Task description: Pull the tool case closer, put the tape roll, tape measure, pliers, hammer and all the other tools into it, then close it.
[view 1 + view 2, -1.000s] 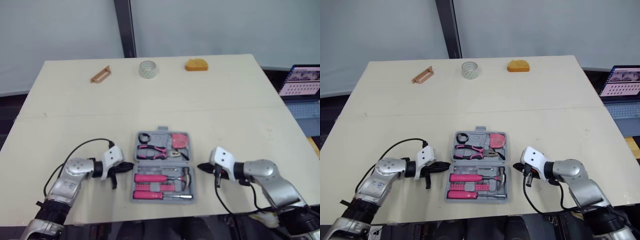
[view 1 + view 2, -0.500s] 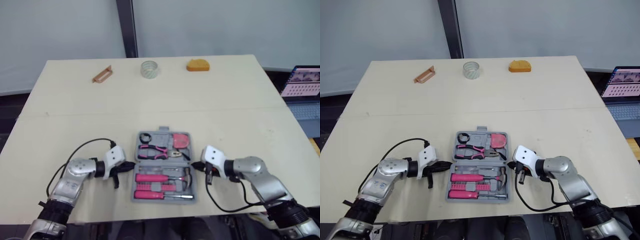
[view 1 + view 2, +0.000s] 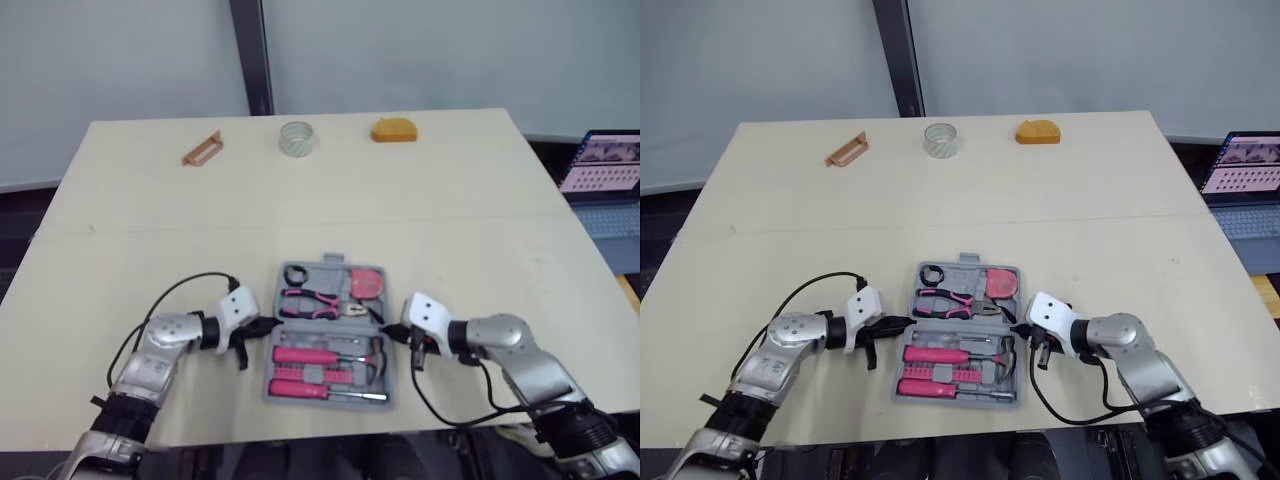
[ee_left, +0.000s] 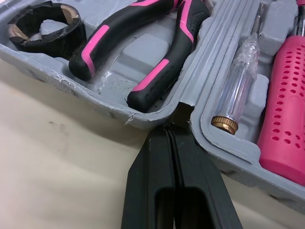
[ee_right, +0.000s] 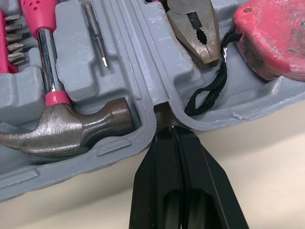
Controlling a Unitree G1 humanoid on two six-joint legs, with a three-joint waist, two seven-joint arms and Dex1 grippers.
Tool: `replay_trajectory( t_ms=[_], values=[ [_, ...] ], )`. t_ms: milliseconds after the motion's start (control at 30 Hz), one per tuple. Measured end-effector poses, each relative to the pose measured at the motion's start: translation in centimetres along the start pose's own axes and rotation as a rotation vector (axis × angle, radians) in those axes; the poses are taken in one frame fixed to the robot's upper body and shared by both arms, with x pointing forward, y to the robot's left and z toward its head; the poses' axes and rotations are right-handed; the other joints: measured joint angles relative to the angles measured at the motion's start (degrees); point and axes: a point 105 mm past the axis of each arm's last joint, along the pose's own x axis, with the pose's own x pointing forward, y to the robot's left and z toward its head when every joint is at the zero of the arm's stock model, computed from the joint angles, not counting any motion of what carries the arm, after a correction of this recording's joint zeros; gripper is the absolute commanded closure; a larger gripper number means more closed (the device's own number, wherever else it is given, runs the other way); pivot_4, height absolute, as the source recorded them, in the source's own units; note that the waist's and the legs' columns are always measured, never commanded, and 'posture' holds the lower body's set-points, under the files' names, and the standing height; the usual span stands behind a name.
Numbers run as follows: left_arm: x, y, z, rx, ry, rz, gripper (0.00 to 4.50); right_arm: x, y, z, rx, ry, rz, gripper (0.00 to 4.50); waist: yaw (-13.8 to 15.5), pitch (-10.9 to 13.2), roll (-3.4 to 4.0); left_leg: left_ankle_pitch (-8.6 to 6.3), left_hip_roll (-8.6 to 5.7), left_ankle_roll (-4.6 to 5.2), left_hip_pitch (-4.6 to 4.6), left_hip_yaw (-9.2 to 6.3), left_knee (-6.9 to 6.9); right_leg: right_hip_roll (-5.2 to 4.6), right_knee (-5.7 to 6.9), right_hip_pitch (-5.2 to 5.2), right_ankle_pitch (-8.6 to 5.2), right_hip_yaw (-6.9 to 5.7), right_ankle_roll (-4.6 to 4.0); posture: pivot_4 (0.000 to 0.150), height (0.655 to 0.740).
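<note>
The open grey tool case [image 3: 312, 273] lies near the table's front edge. It holds a black tape roll [image 4: 45, 28], pink-handled pliers [image 4: 143, 47], a red tape measure [image 5: 271, 38], a hammer [image 5: 62, 129], a clear tester screwdriver [image 4: 238, 90] and pink-handled drivers [image 3: 310, 355]. My left gripper [image 3: 268, 326] is shut, its tips at the hinge notch on the case's left side. On the opposite side my right gripper [image 3: 392, 332] is shut too, its tips against the right hinge notch beside the hammer head.
Along the table's far edge sit a clear glass cup [image 3: 297, 137], an orange object [image 3: 393, 130] and a brown handle-shaped piece [image 3: 201, 149]. A laptop [image 3: 605, 165] stands off the table's right side. The case sits close to the table's front edge.
Both grippers have moved inward to the case's sides: the right one first, then the left one. The case has stayed about where it was.
</note>
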Motion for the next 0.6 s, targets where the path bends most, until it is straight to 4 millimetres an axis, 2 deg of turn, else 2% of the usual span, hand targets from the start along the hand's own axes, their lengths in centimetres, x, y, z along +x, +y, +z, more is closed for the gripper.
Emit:
replay_trajectory(
  t_ms=[233,600],
  values=[
    [-0.5,-2.2,-0.5,-0.029,0.004,-0.031,4.45,-0.2,0.5,-0.3,0.007,0.003,0.009,4.50,0.0,0.0,0.00,0.00,0.00,0.00,0.00,0.00,-0.01,0.00,0.00,0.00,0.00,0.00,0.00,0.150,0.7400],
    [-0.5,-2.7,-0.6,-0.041,0.010,-0.027,4.45,-0.7,1.5,-0.5,-0.001,0.014,0.052,4.50,0.0,0.0,0.00,0.00,0.00,0.00,0.00,0.00,-0.01,0.00,-0.02,0.00,0.00,0.00,0.00,0.150,0.7400]
  ],
)
